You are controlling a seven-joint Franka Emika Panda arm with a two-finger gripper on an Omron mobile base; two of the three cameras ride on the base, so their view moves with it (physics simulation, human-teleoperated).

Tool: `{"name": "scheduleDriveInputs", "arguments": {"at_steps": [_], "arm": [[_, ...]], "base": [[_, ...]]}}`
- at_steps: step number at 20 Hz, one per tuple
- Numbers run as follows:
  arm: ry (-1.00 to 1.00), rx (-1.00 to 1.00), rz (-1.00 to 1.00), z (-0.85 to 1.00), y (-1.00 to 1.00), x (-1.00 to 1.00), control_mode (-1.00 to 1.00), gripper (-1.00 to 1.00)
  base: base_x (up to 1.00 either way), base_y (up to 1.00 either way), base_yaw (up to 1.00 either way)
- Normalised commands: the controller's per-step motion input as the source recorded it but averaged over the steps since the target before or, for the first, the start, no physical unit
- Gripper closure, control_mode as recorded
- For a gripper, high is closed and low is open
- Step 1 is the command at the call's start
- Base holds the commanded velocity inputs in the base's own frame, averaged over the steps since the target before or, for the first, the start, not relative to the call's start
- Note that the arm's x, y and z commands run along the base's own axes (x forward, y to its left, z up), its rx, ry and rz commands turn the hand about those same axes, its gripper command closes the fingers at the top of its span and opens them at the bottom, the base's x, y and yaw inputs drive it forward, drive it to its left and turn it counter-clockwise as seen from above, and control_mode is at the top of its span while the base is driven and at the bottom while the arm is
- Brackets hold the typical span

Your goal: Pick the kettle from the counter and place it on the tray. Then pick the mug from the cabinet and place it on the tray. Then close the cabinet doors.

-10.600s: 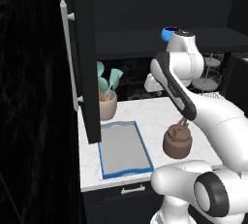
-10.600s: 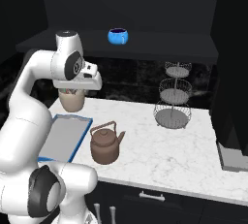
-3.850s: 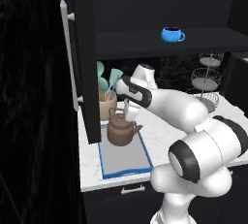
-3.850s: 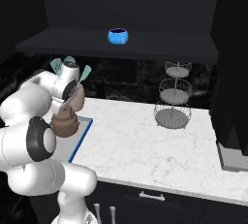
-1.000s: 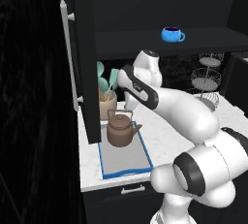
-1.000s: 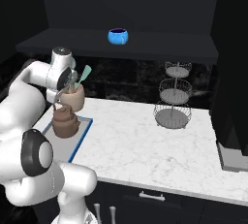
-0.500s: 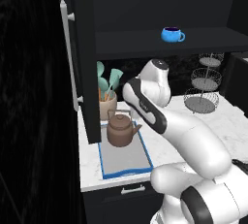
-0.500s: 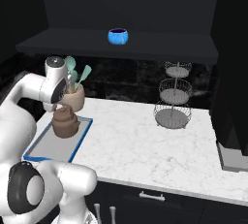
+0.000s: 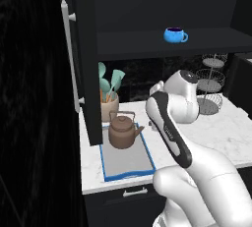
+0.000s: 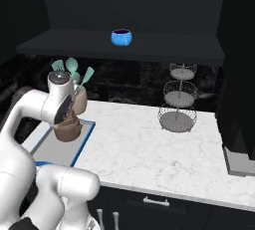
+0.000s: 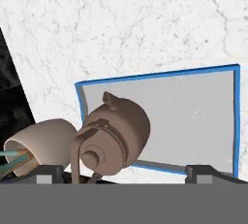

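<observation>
Kettle (image 9: 122, 133) on tray (image 9: 128, 163), mug (image 9: 174, 35) on cabinet shelf.
Gripper (image 11: 124, 170) fingers spread, holding nothing; no legible writing.

kettle (image 10: 67, 129): in the right base view the arm covers its top and lid.
tray (image 10: 55, 150): the arm hides its near end beyond the kettle.
hand (image 11: 125, 173): only the two fingertips rise at the bottom edge; the gripper is open and empty.
utensil pot (image 11: 36, 140): cut by the left edge beside the kettle.
cabinet door (image 9: 81, 54): hides the tray's far left corner.
</observation>
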Motion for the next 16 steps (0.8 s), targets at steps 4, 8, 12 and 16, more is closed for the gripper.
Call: {"name": "scheduleDriveInputs", "arguments": {"at_steps": [4, 8, 12, 16], "arm": [[-0.05, -0.08, 0.05, 0.35, -0.66, -0.23, -1.00, -1.00], [-0.08, -0.12, 0.09, 0.39, -0.74, -0.12, -1.00, -1.00], [-0.14, -0.13, 0.11, 0.34, -0.70, -0.14, -1.00, -1.00], [-0.20, -0.16, 0.12, 0.24, -0.53, -0.20, -1.00, -1.00]], "base": [[0.00, 0.00, 0.00], [0.00, 0.00, 0.00], [0.00, 0.00, 0.00], [0.00, 0.00, 0.00]]}}
